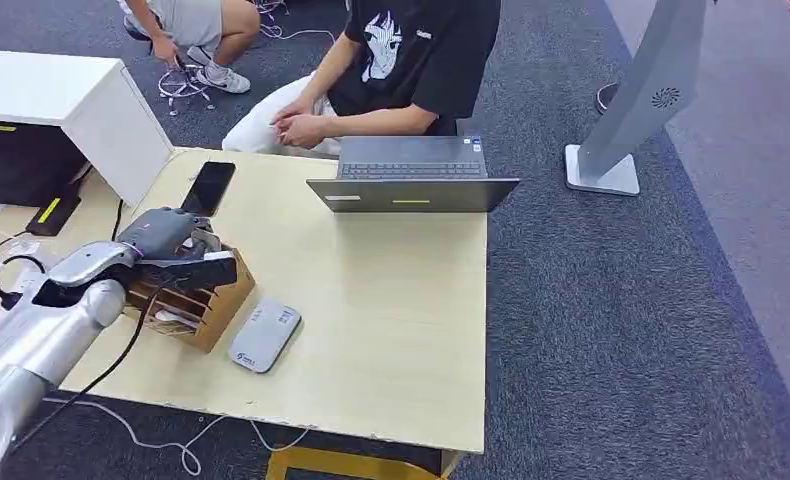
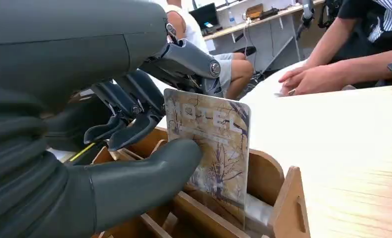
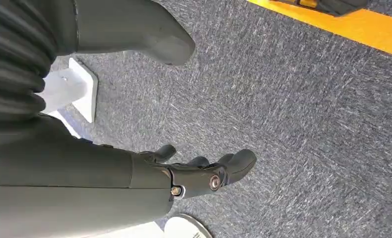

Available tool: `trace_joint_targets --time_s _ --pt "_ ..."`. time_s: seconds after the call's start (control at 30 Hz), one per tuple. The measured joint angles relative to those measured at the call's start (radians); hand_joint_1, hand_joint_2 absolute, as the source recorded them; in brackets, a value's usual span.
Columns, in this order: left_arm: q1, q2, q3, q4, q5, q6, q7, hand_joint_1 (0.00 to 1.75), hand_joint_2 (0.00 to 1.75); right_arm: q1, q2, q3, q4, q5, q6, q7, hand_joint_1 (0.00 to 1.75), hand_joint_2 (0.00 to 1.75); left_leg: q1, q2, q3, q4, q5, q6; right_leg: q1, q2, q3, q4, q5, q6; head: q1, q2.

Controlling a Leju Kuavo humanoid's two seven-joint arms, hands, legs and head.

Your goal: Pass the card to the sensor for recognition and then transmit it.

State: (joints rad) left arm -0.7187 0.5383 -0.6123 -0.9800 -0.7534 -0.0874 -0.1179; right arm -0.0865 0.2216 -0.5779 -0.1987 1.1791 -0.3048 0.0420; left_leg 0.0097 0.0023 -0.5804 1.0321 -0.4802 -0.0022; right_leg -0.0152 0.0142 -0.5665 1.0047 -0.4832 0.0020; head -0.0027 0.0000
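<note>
Left hand pinches the card upright in the wooden holder near the table's left edge; right hand hangs empty, fingers apart.

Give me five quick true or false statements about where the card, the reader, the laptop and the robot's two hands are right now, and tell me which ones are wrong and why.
1. The left hand holds the card over the wooden organizer. True.
2. The card already lies on the grey card reader. False: the reader is bare and the card is at the organizer, in the hand.
3. The card reader lies on the table beside the organizer. True.
4. The laptop is closed flat. False: it stands open, its keyboard toward the seated person.
5. The right hand grips a phone. False: it hangs open over the carpet, holding nothing; the black phone lies on the table.
</note>
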Motion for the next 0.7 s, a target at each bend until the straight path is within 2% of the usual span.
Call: trace_joint_targets --time_s 0.3,0.47,0.57,0.7 --pt "0.002 0.027 0.000 0.000 0.001 -0.008 0.001 1.75 1.75 0.000 0.000 -0.002 0.000 -0.005 0.003 -0.001 0.00 1.75 0.000 0.000 0.000 0.000 0.000 0.000 0.000 0.000 0.000 0.000 0.000 0.000 0.000 0.000" --pt "0.002 0.046 0.009 -0.011 -0.011 0.026 0.026 1.75 1.75 0.001 0.000 -0.008 0.000 -0.018 -0.003 -0.005 0.00 1.75 0.000 0.001 0.000 0.000 0.000 0.000 0.000 0.001 0.000 0.000 0.000 0.000 0.000 0.000" --pt "0.001 0.075 0.038 -0.050 -0.008 0.058 0.040 1.75 1.75 0.003 0.000 -0.016 0.000 -0.024 -0.007 -0.011 0.00 1.75 0.000 0.001 0.000 0.000 0.000 0.000 0.000 0.001 0.000 0.000 0.000 0.000 0.000 0.000" --pt "-0.002 0.120 0.099 -0.135 -0.003 0.059 0.056 1.75 1.75 0.009 0.000 -0.024 0.000 -0.036 -0.015 -0.018 0.00 1.75 0.000 0.000 0.000 0.000 0.000 0.000 0.001 0.001 -0.001 0.000 0.000 0.000 0.000 0.000"
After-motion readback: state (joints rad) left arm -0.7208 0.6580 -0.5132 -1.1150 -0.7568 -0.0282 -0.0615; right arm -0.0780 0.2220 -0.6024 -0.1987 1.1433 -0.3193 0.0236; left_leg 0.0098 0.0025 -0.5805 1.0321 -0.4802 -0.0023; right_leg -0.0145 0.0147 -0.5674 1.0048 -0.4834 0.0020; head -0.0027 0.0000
